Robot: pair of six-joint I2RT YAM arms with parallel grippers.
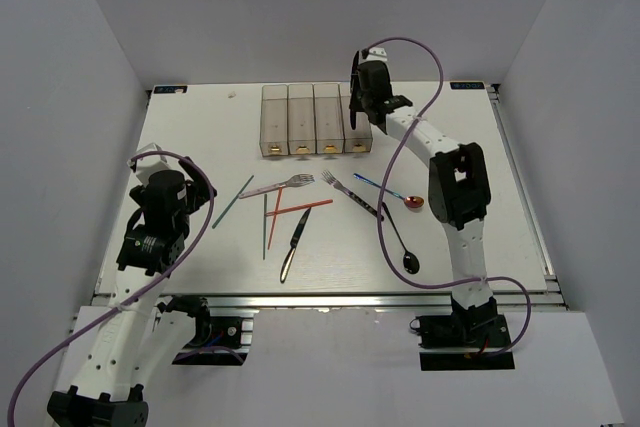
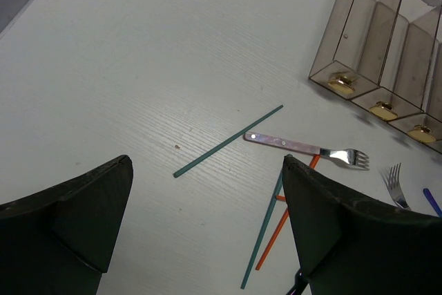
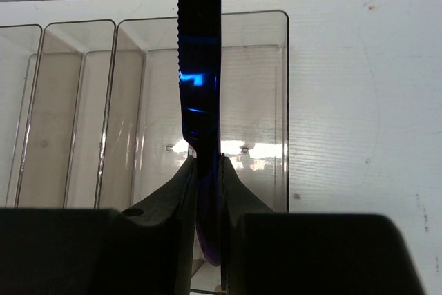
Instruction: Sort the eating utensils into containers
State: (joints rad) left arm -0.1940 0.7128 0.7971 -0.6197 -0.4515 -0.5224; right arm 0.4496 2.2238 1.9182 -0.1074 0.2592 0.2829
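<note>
Right wrist: right pincer clamps blue knife over rightmost container's open mouth; left pincer spread wide.

This is a robotics lab cell rather than a home. A white table stands boxed in by bare grey walls; two robot arms are bolted to an aluminium rail at its near edge, purple cables loop off them, and loose cutlery lies on the tabletop.
</note>
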